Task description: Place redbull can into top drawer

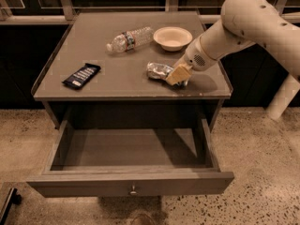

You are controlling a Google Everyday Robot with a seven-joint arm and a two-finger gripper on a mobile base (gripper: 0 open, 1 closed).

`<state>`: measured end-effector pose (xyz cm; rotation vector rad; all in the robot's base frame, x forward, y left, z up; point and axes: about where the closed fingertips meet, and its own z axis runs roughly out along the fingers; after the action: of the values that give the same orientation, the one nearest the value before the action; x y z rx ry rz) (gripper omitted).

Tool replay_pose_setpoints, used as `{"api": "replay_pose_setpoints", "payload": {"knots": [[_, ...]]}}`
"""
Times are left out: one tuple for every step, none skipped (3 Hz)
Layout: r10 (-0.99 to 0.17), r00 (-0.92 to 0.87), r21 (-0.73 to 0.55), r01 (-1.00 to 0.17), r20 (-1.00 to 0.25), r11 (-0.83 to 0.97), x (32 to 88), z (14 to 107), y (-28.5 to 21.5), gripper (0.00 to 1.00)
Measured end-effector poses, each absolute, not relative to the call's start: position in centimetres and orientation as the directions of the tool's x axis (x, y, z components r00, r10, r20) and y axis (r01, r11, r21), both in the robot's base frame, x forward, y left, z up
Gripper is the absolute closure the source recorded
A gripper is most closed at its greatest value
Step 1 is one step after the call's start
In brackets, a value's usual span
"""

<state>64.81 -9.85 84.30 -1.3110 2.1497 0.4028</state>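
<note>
The redbull can [158, 71] lies on its side on the cabinet top, right of centre, shiny silver. My gripper [177, 76] reaches in from the right on a cream arm and its tan fingers are at the can's right end, touching or very near it. The top drawer [131, 183] is pulled open below, its inside bare, with a small metal knob at the front centre.
A clear water bottle [130, 39] lies at the back of the cabinet top [75, 95], a cream bowl [172, 38] to its right. A dark snack bar wrapper [81, 75] lies at the left. Speckled floor surrounds the cabinet.
</note>
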Motion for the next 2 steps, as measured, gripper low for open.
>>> {"api": "replay_pose_setpoints", "payload": {"knots": [[-0.705, -0.324, -0.034, -0.896, -0.631, 0.442, 64.7, 84.7, -9.5, 1.00], [-0.664, -0.254, -0.023, -0.925, -0.703, 0.379, 62.5, 87.1, -9.4, 1.00]]}}
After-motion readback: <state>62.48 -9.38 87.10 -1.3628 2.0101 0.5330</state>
